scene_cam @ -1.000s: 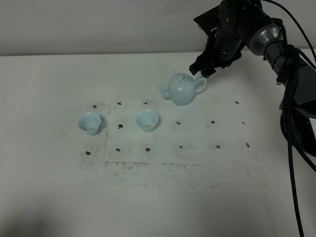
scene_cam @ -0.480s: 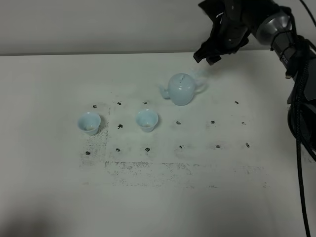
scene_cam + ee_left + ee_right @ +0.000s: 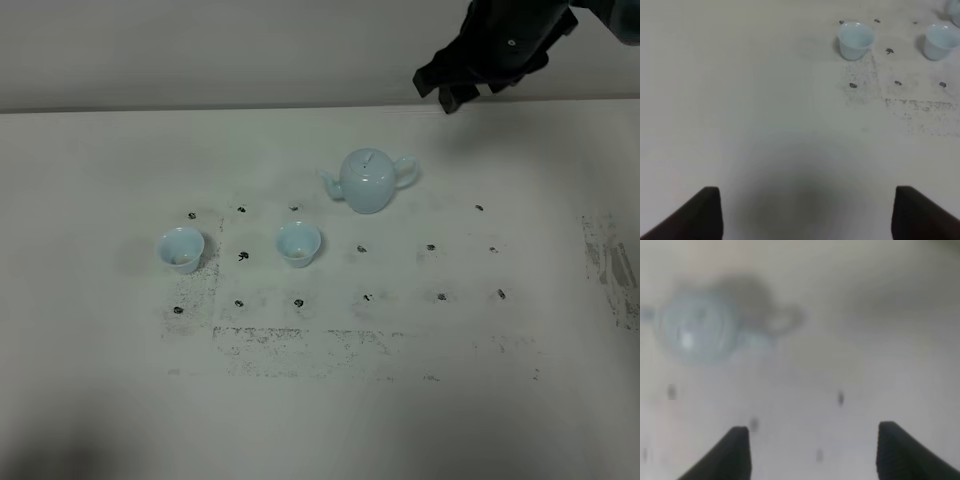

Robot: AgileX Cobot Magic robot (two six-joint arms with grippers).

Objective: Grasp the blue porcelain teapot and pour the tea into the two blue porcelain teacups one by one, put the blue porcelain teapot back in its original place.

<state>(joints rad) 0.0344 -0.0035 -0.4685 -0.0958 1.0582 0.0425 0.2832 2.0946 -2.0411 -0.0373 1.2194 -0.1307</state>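
Exterior high view shows you the right gripper (image 3: 441,90) has pulled up and away, spread and empty, from the blue porcelain teapot (image 3: 368,181), which stands on the desk (image 3: 100,380) beyond the teacups (image 3: 298,243); nothing is being poured.

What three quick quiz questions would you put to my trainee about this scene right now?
1. True or false: the teapot stands on the table with nothing gripping it.
2. How many cups stand on the table? A one, B two, C three.
3. Fill in: the right fingers are ____ (open or shut).

Key: 1 true; 2 B; 3 open.
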